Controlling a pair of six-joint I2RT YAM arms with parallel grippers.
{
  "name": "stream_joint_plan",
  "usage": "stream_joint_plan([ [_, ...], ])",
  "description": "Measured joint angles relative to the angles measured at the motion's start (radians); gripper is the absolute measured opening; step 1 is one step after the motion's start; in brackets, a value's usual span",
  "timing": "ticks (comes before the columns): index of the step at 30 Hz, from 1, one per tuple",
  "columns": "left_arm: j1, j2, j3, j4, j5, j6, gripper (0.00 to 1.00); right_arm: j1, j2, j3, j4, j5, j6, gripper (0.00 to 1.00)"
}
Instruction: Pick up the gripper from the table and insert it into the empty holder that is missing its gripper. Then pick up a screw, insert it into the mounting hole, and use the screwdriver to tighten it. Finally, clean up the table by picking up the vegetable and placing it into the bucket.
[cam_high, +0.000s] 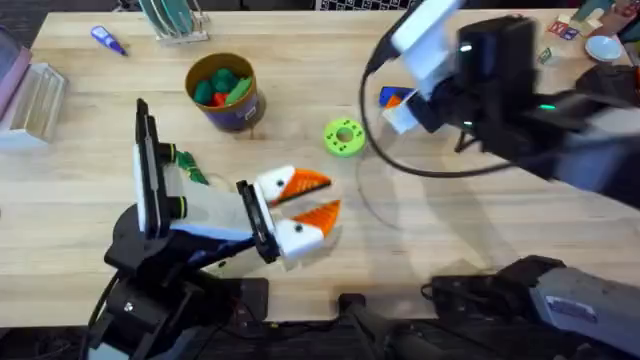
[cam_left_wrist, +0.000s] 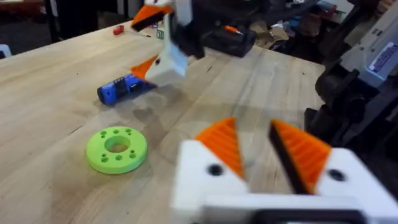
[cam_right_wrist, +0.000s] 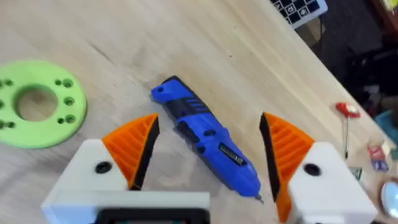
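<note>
The right claw (cam_right_wrist: 208, 165) is seen spread wide above the blue screwdriver (cam_right_wrist: 208, 140), which lies flat on the wooden tabletop (cam_high: 470, 220) toward the far right part, between the two orange ribbed pads (cam_right_wrist: 134, 146) without being touched by either, so far as the wrist view shows. Just beside the screwdriver, nearer the middle of the tabletop, a bright green ring-shaped disc (cam_high: 344, 137) is found. The left claw (cam_high: 312, 197) is held low near the middle of the near edge, its orange pads (cam_high: 305, 182) parted a moderate way with nothing between them. The bucket (cam_high: 224, 92) stands toward the far edge, left of centre, with green and red-orange pieces piled inside it. A small dark-green leafy vegetable (cam_high: 188, 166) is lying on the tabletop beside the left arm, well apart from the bucket. A thin blue-handled tool (cam_high: 108, 40) rests near the far left corner.
</note>
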Motion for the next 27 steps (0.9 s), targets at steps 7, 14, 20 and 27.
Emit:
stream_joint_plan([
  [7, 0.0, 0.0, 0.0, 0.0, 0.0, -0.001, 0.984, 0.008, -0.257, 0.0, -0.173, 0.0, 0.232, 0.959],
  [14, 0.0, 0.0, 0.0, 0.003, -0.018, -0.001, 0.986, 0.023, -0.405, 0.0, -0.322, 0.0, 0.31, 0.959],
  [20, 0.0, 0.0, 0.02, -0.033, -0.112, -0.029, 0.986, 0.023, -0.429, 0.0, -0.379, 0.0, 0.323, 0.96],
  [27, 0.0, 0.071, 0.271, -0.346, -0.375, -0.051, 0.985, 0.023, -0.429, 0.0, -0.376, 0.0, 0.329, 0.959],
])
